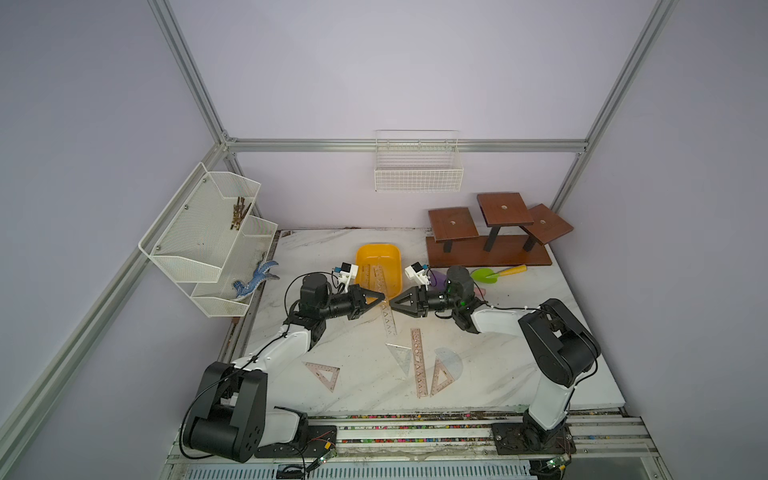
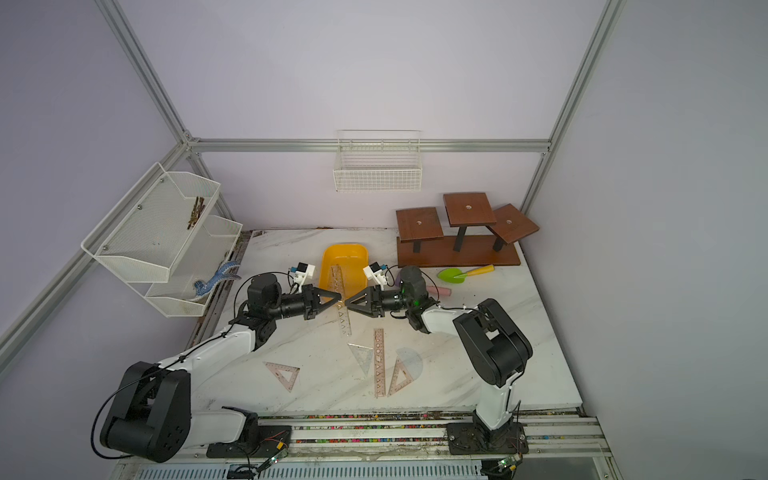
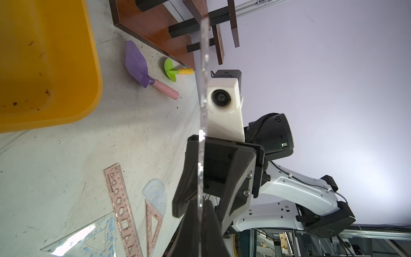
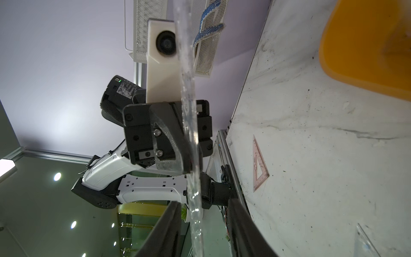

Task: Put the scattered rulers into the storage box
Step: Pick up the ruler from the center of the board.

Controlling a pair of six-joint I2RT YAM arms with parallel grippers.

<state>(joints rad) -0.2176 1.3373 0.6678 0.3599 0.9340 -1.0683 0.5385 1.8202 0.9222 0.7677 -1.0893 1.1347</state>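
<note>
Ruler, clear, is held on edge just in front of box. Left gripper is clamped tight on it; right gripper straddles it, jaws apart, not gripping. Print on motor label is too blurred to read.

Storage box rear ctr, rulers in it, another ruler just in front, shelf left.

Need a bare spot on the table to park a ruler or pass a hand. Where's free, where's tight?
Free: the back-left corner between mesh shelf and yellow tub; front right, between protractor and right arm.
Crowded: front middle, with set squares and long ruler; centre, where left fingers and right fingers meet at the clear ruler.
</note>
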